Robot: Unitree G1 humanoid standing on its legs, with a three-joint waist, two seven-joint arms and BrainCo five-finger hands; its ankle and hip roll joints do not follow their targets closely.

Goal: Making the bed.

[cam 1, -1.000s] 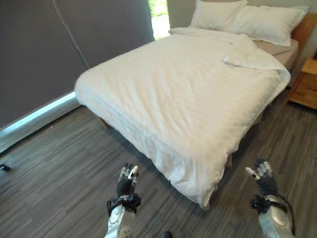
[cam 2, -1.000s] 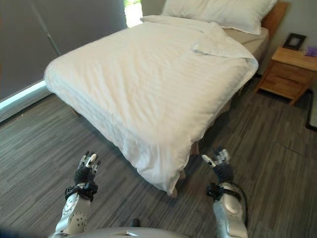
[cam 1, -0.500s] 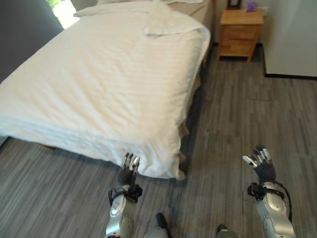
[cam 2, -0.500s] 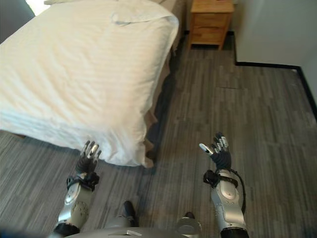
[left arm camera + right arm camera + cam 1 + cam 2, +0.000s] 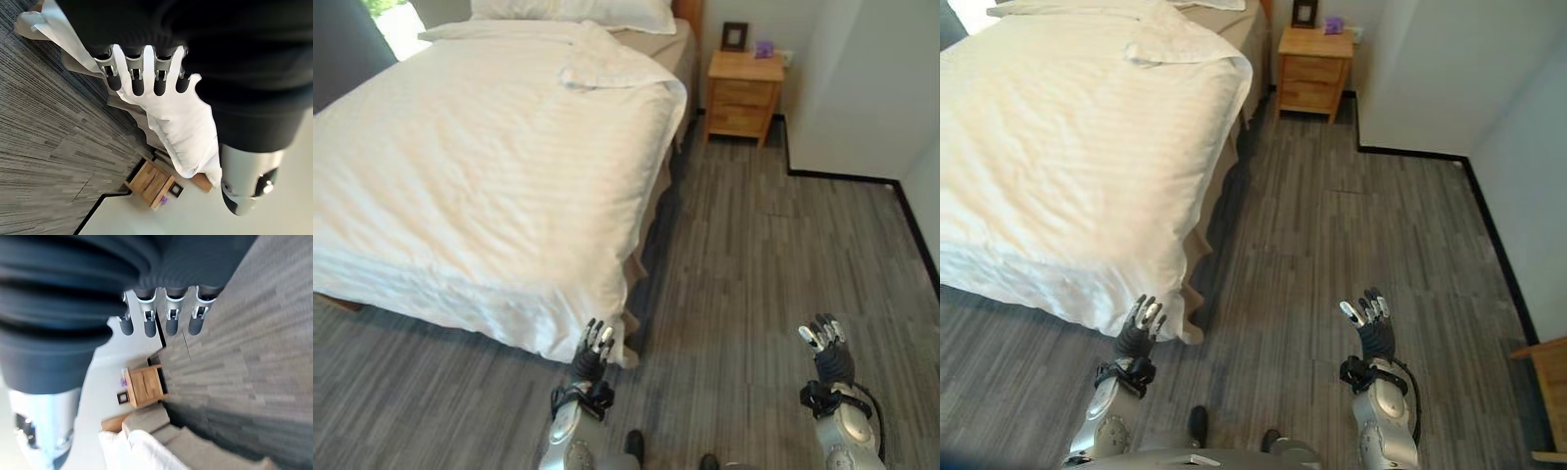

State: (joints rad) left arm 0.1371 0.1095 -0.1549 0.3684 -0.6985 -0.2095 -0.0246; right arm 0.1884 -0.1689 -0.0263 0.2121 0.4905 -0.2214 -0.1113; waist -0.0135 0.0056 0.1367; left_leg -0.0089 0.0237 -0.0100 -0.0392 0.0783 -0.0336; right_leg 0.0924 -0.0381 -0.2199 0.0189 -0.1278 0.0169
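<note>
A: Where is the bed (image 5: 636, 264)?

B: It fills the head view from about nine o'clock round to twelve. A white duvet (image 5: 480, 166) covers it and hangs over the foot end down toward the grey plank floor (image 5: 773, 255). Near the head of the bed, at roughly twelve o'clock, one corner of the duvet is folded back (image 5: 607, 70), showing a tan sheet (image 5: 661, 44). A white pillow (image 5: 578, 12) lies above that.

A: And the hands?

B: Both are held up with fingers straight and relaxed, gripping nothing. The left hand (image 5: 591, 354) is at six o'clock, just below the duvet's hanging corner; whether it touches the cloth I can't quite tell. The right hand (image 5: 826, 354) is at about five o'clock, over bare floor, well apart from the bed.

A: Anything else around?

B: A wooden nightstand (image 5: 742, 90) at one o'clock, just beside the bed's head, with a small dark picture frame (image 5: 735, 35) and something small and purple (image 5: 764, 47) on top. A pale wall (image 5: 871, 88) stands at two o'clock.
</note>
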